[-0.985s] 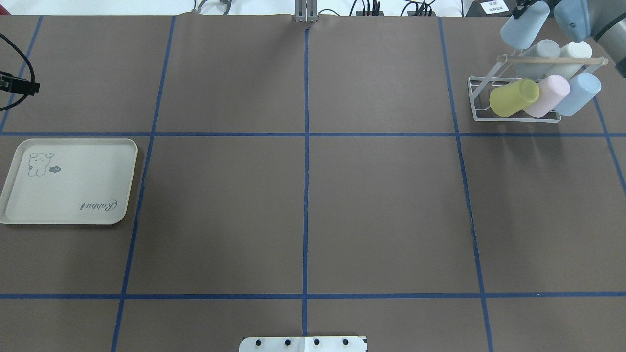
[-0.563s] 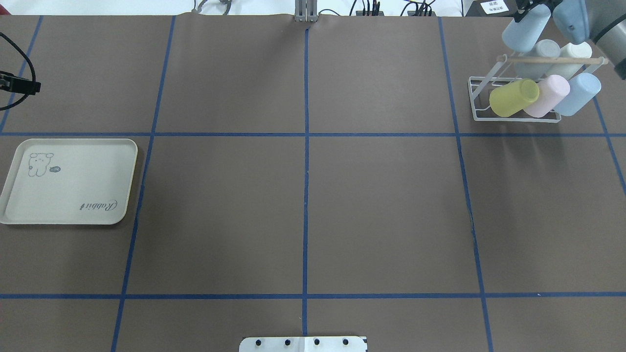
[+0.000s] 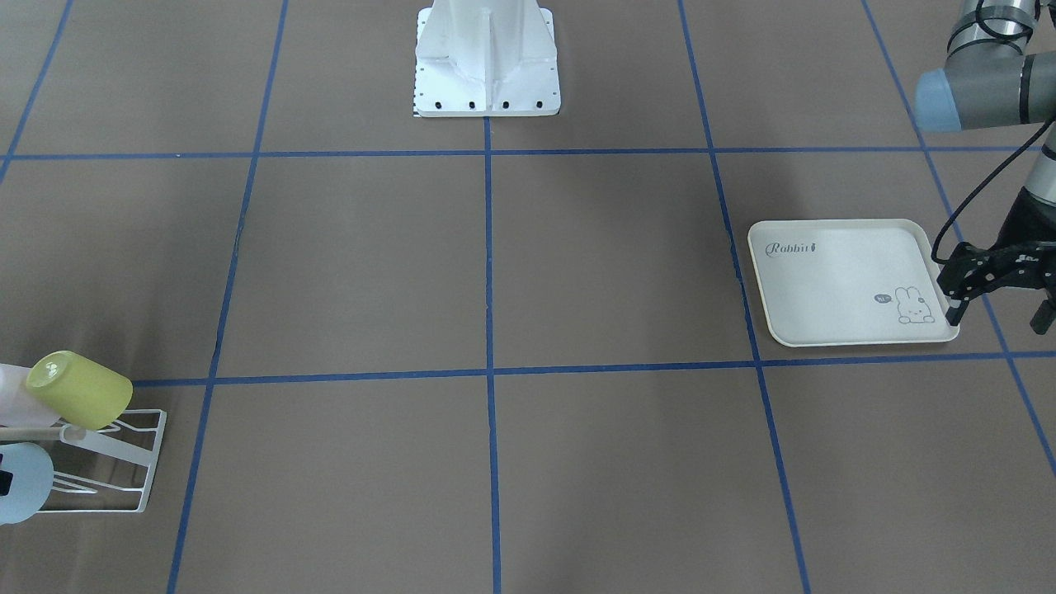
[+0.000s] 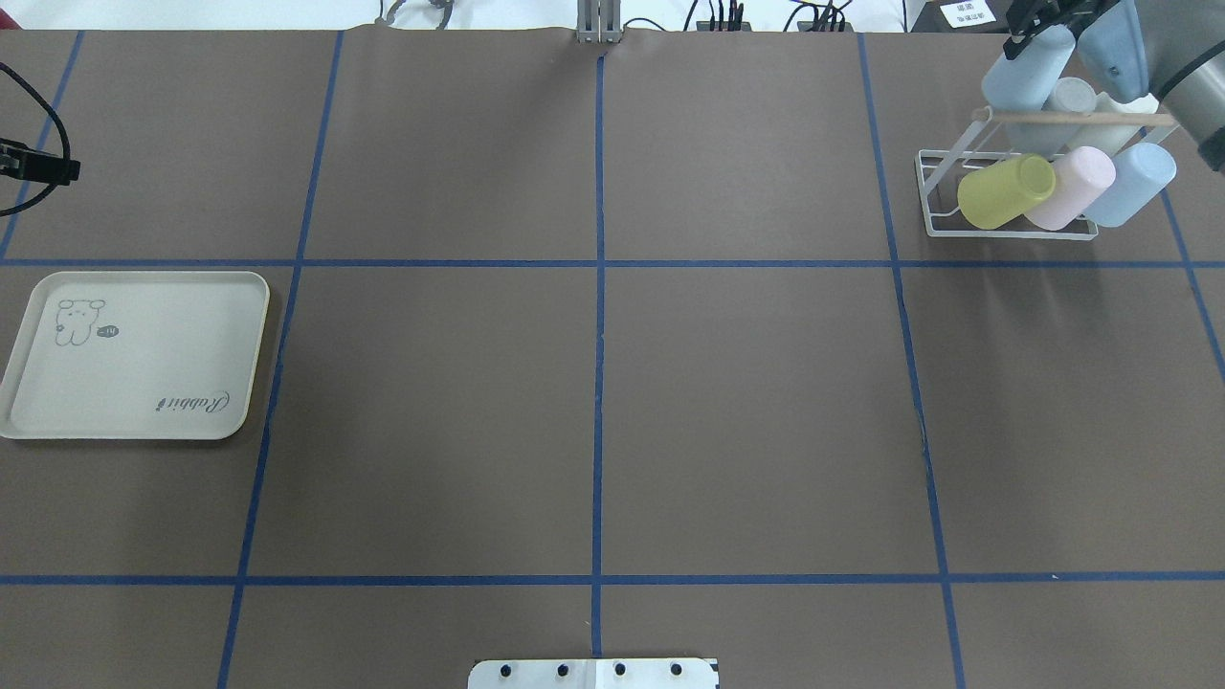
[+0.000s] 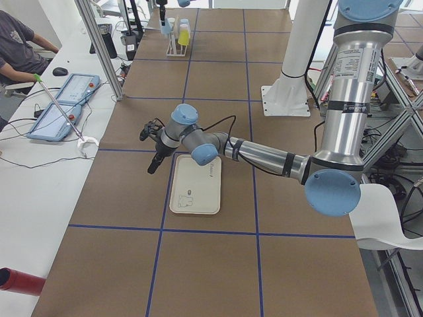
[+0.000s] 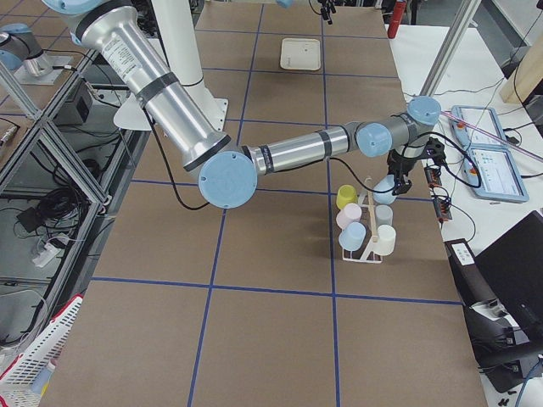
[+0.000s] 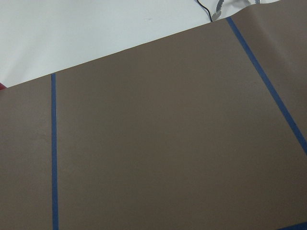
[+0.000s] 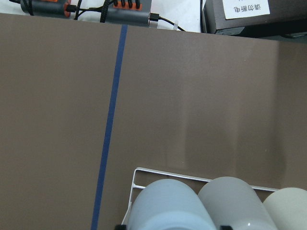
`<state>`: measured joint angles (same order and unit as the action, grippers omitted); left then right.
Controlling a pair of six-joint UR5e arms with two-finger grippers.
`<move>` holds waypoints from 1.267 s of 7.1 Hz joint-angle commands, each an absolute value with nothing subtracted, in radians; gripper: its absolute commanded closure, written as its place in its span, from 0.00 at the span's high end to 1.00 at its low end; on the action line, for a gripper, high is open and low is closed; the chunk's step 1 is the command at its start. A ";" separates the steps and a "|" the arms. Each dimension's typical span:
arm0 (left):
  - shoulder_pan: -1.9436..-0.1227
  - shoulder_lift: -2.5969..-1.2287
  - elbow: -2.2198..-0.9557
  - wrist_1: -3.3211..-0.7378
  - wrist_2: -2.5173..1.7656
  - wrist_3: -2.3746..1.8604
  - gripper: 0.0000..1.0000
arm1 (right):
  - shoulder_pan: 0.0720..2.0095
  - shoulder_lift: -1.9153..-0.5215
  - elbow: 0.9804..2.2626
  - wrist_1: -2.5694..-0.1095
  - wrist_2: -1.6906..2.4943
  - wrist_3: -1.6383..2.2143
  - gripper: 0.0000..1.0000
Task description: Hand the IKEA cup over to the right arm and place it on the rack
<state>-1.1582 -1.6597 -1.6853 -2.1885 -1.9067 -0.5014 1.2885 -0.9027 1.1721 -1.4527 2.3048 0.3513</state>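
My right gripper [image 4: 1041, 24] is shut on the IKEA cup [image 4: 1022, 77], a pale blue tumbler held tilted over the back left corner of the rack [image 4: 930, 196]. In the right wrist view the cup [image 8: 165, 206] fills the bottom edge, just above the white rack wire [image 8: 136, 175] and beside a grey cup [image 8: 235, 203]. The rack [image 3: 124, 462] also carries yellow [image 4: 1005, 191], pink [image 4: 1077, 187], blue [image 4: 1129, 182] and cream cups. Far off at the table's left end, my left gripper [image 3: 997, 307] stands open with nothing in it, beside the tray.
The cream rabbit-printed tray [image 4: 134, 383] lies bare on the left side of the brown, blue-taped table. Cables and power strips [image 8: 120, 14] run along the far edge behind the rack. A seated person [image 5: 16, 46] and tablets are beyond the table in the exterior left view.
My right gripper has lowered the pale blue cup toward the rack's back row, so it now overlaps the dowel's end and the grey cup. The left arm has stayed put.
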 commanded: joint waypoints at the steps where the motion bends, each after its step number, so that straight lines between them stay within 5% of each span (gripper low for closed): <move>1: -1.158 -1.661 -1.683 -2.187 -1.907 -0.502 1.00 | 1.267 -0.907 1.172 -1.453 2.299 0.350 0.32; 5: -1.158 -1.661 -1.683 -2.187 -1.907 -0.502 1.00 | 1.261 -0.916 1.164 -1.453 2.296 0.348 0.39; 8: -1.158 -1.661 -1.683 -2.187 -1.907 -0.502 1.00 | 1.255 -0.923 1.164 -1.450 2.293 0.350 0.61; 9: -1.158 -1.661 -1.684 -2.187 -1.907 -0.502 1.00 | 1.253 -0.923 1.166 -1.450 2.293 0.350 0.79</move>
<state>-1.1581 -1.6613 -1.6830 -2.1875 -1.9067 -0.5016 1.2554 -0.9216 1.1645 -1.4502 2.2935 0.3496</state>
